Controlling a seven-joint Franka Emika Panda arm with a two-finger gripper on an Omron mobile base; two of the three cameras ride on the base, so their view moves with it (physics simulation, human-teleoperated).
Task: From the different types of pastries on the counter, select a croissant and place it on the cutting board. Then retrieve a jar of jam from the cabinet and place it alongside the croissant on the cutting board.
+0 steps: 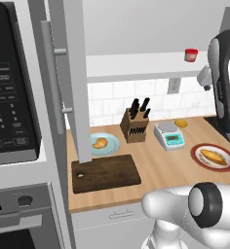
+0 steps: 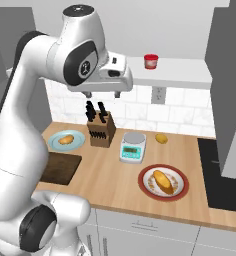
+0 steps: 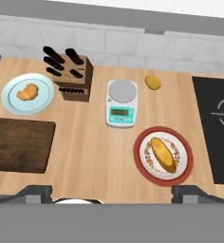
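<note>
White tiled wall (one outlet in it) behind the bench; black microwave left, dark cooktop right.

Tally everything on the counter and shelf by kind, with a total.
Pastries: 3, the croissant, the oval pastry, the round yellow pastry
Plates: 2, the blue plate, the red-rimmed plate
Cutting board: 1
Knife block: 1
Kitchen scale: 1
Jar of jam: 1
Total: 9

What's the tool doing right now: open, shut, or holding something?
Tool: open and holding nothing, raised above the open counter in front of the scale; its two fingertips stand wide apart in the hand view.
</note>
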